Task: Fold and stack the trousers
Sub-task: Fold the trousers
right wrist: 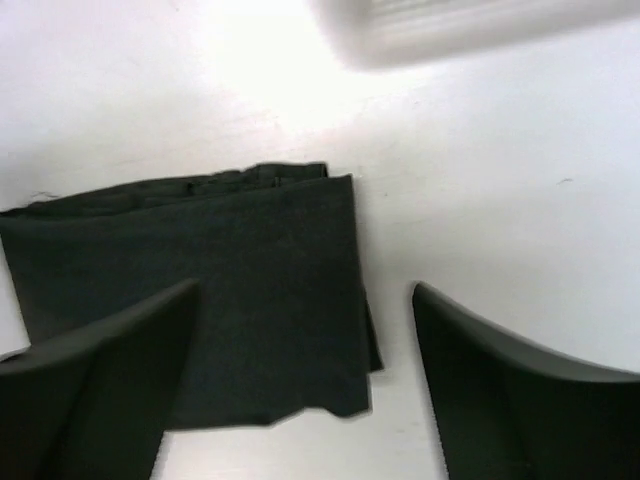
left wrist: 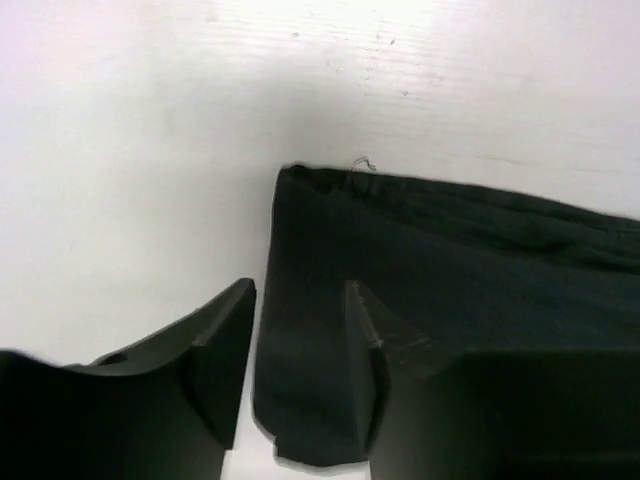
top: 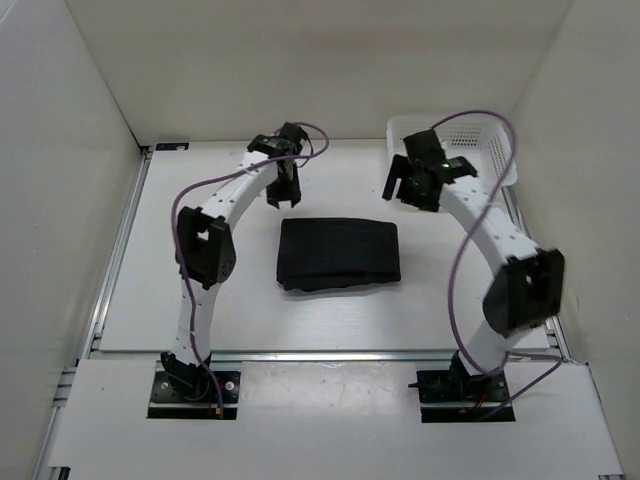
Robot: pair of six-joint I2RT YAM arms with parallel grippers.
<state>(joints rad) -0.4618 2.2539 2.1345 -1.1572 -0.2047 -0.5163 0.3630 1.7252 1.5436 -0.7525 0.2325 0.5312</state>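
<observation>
1. The trousers [top: 338, 253] lie in the middle of the surface [top: 200, 300], between the two arms. They are folded into a flat black rectangle, wider than deep, with the layered edges on the far side.
2. The left claw [top: 283, 190] hangs at the far left corner of the trousers and points down. In the left wrist view its two fingers [left wrist: 225, 350] stand a little apart. The left edge of the cloth [left wrist: 450, 280] shows below the gap, but nothing is gripped, so this claw is released.
3. The right claw [top: 412, 185] hangs above the bare surface, just beyond the far right corner of the trousers. In the right wrist view its fingers [right wrist: 480, 370] are spread widely and hold nothing.
4. The left arm [top: 205, 250] rises from its base, bends at the elbow on the left side, and arches inward to the far middle.
5. The right arm [top: 520, 285] does the mirrored thing, with its elbow out to the right.
6. A white mesh basket [top: 480, 145] stands in the far right corner, just behind the right claw.
</observation>
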